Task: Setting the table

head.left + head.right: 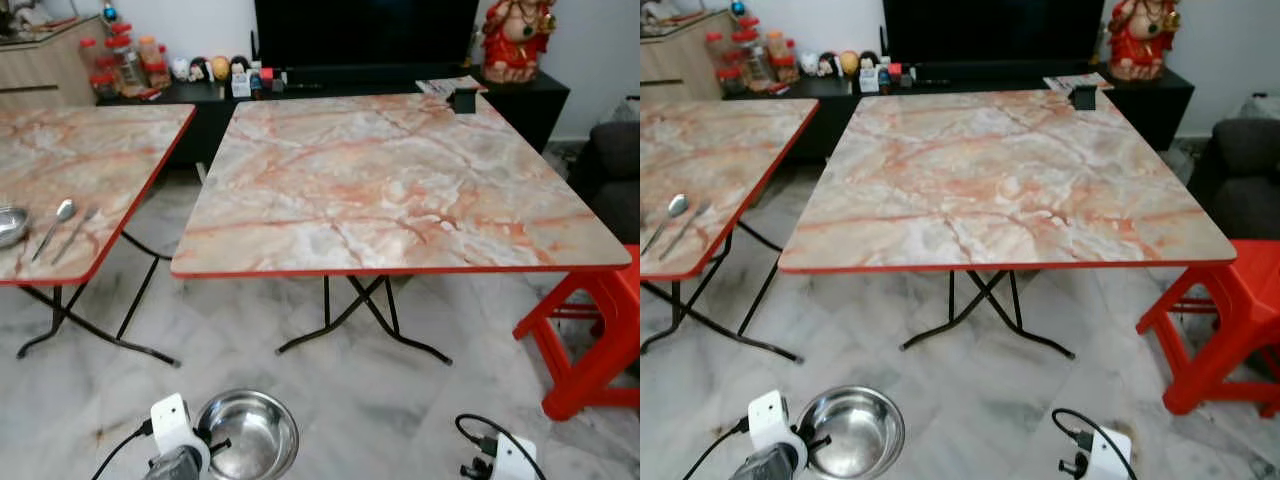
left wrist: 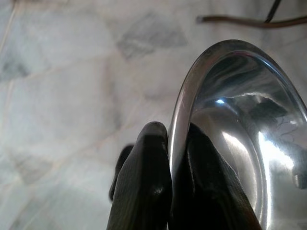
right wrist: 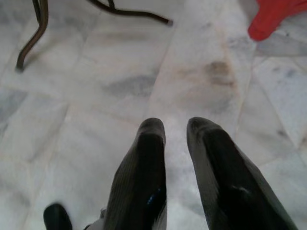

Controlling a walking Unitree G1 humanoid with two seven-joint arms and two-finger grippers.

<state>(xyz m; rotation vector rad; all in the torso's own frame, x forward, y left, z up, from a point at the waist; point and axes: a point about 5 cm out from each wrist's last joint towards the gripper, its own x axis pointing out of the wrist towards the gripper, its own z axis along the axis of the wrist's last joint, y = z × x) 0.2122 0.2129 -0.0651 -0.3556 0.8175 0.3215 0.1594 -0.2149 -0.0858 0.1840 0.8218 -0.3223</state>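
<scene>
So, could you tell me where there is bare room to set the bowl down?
The centre table is bare except a small black holder at its far edge. The left table's near corner is crowded by a spoon, fork and dish. The left end effector pinches the bowl.

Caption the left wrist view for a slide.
Left pincer clamps the rim of a steel bowl above the marble floor.
</scene>
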